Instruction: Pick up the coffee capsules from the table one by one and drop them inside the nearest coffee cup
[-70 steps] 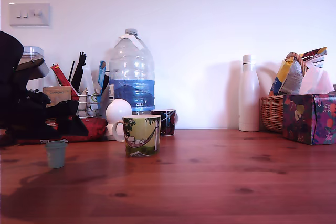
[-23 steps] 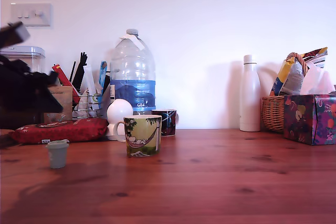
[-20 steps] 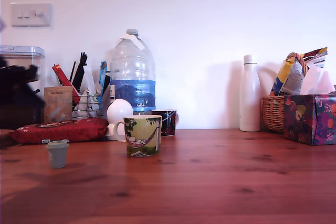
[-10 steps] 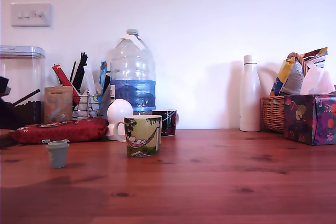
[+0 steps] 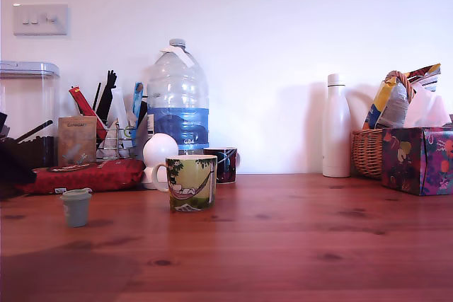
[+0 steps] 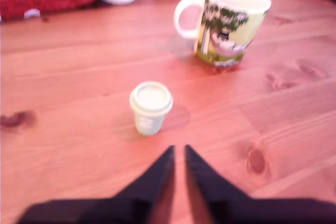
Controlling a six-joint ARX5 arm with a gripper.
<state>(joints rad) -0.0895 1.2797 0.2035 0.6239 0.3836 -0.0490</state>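
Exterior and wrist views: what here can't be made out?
- Gripper: only a dark shape at the left edge of the exterior view; the wrist view's blur and lower edge hide all but the fingertips, nearly touching.
- Coffee cup: inside hidden by its wall in the exterior view, washed out in the wrist view.
- Coffee capsule: markings blurred.

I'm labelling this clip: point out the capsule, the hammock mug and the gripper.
capsule (image 6: pixel 150 107), wrist view, on its side wall.
hammock mug (image 6: pixel 227 30), wrist view, on its printed side.
gripper (image 6: pixel 178 154), wrist view, between its fingertips.
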